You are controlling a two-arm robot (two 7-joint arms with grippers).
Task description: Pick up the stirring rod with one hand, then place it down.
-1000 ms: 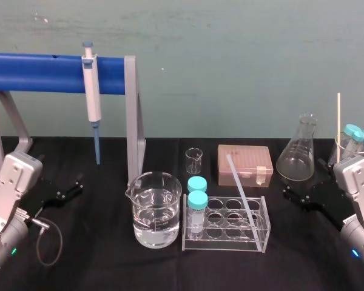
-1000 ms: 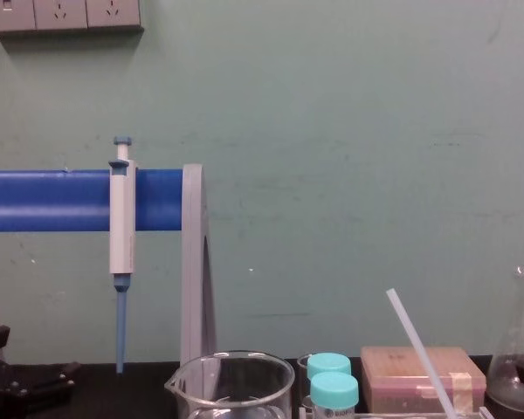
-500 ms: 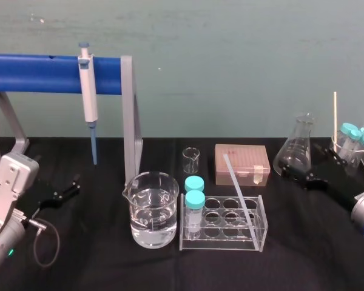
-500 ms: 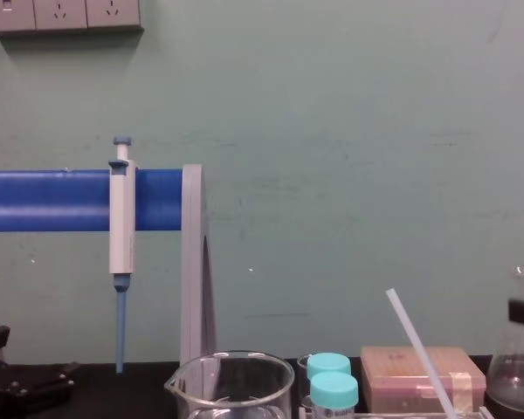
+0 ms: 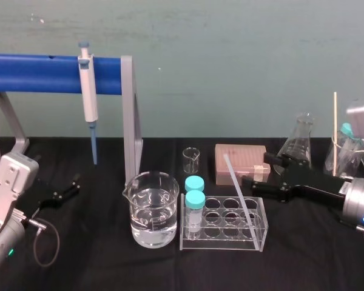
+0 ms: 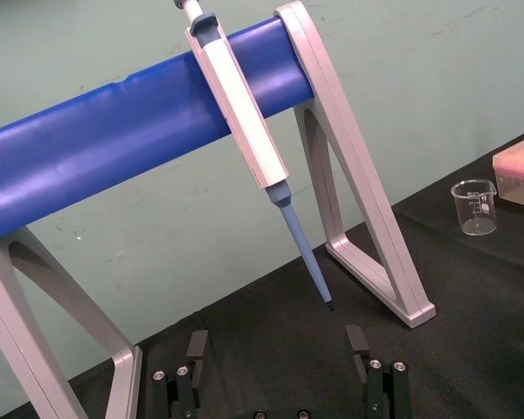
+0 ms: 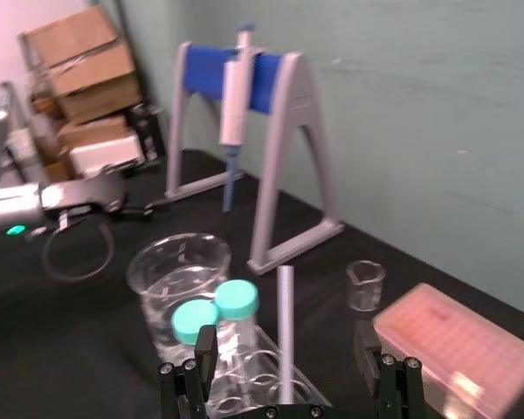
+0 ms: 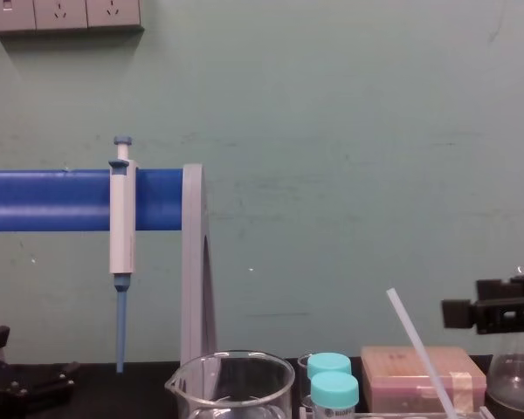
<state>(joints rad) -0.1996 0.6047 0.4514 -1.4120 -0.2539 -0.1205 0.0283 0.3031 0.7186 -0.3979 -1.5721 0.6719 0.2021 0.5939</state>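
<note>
The stirring rod [image 5: 239, 197] is a thin translucent white rod leaning in the clear tube rack [image 5: 262, 229], its top tilted back and to the left. It also shows in the chest view as the stirring rod [image 8: 419, 349]. My right gripper [image 5: 258, 171], black and blocky, reaches in from the right at the height of the rod's upper half, open. In the right wrist view the stirring rod [image 7: 286, 297] stands between the fingers [image 7: 205, 349] with wide gaps on both sides, untouched. My left gripper [image 5: 64, 191] rests open at the far left, with its fingers [image 6: 196, 345] apart.
A beaker of water [image 5: 153, 209] stands left of the rack, which holds two blue-capped tubes [image 5: 195, 200]. Behind are a small beaker [image 5: 192, 160], a pink tip box [image 5: 230, 163] and a flask [image 5: 298, 142]. A pipette [image 5: 88, 91] hangs on the blue stand [image 5: 42, 65].
My right arm has swung in from the far right towards the rack, bringing its open fingers up to the rod. The left arm and the rod have stayed put.
</note>
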